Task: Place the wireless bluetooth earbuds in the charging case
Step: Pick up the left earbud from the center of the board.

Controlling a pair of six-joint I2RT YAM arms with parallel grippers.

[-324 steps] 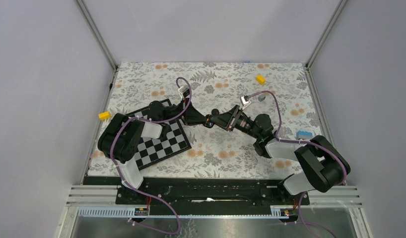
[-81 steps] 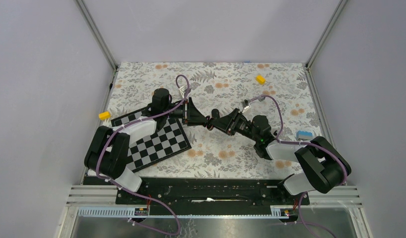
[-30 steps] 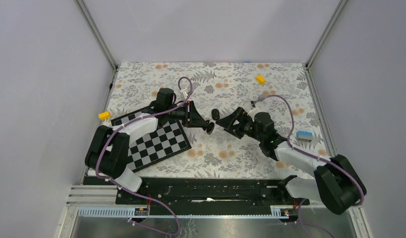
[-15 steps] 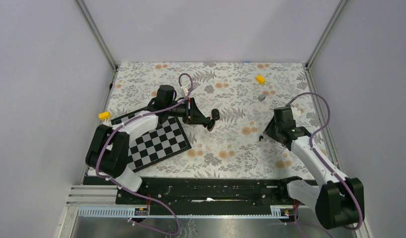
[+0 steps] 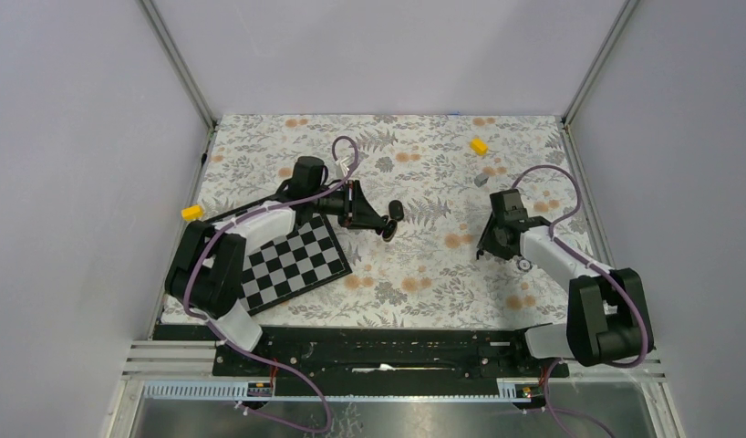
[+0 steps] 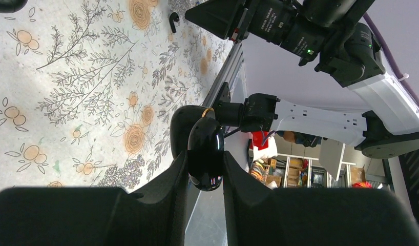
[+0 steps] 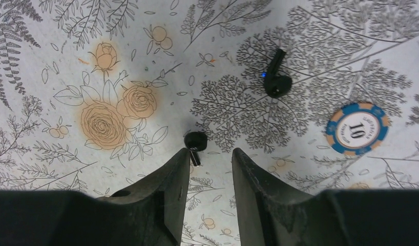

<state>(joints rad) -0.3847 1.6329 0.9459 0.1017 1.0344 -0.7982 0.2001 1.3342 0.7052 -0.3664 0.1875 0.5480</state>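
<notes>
**A:** Where were the earbuds?

**B:** Both lay on the floral-printed worktop (image 7: 69,51). One tiny black rounded earbud (image 7: 195,140) sat just ahead of the jaws of the right arm (image 5: 552,255), roughly in line with the gap between their tips. The other black earbud (image 7: 276,82), showing a speck of blue light, lay farther off, near a blue-and-white poker chip (image 7: 357,126).

**A:** And those jaws?

**B:** They were parted with nothing between them, poised over the near bud and not yet on it. The jaws of the left arm (image 5: 260,224) were clenched on the small black pebble-shaped charging case (image 6: 205,146), which they held off the worktop, well apart from both buds.

**A:** How would a bud handle?

**B:** It was probably very light, hard and smooth — apt to roll or squirt out of a careless pinch. I would have taken it across the round body, with the jaws low to the worktop and the short stem left free. The case looked rigid and glossy, gripped across its narrow sides — I could not tell for certain whether its lid stood open.
</notes>
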